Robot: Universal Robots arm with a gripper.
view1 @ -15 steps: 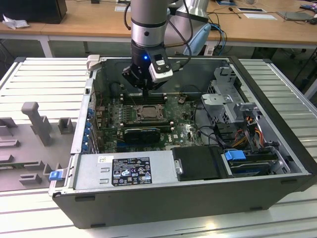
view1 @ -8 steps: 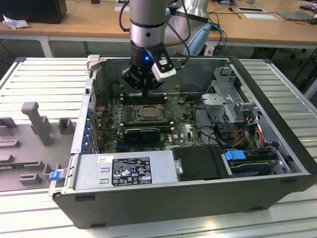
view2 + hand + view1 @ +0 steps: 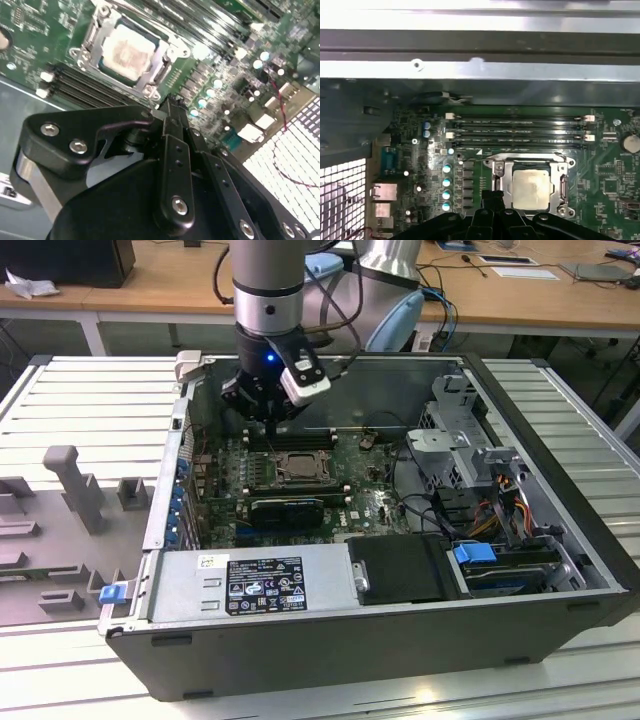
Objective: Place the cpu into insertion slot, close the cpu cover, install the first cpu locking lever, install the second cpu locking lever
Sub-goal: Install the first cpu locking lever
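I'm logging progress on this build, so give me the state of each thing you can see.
cpu: seated flat inside the cover's window.
cpu cover: down flat around the cpu.
gripper: fingers shut, empty, just above the board beside the cover.
memory slots: look empty.
computer case: side open.

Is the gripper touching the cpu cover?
No. In the first wrist view the gripper overlaps a corner of the cpu cover, but the fingers hang clear of it.
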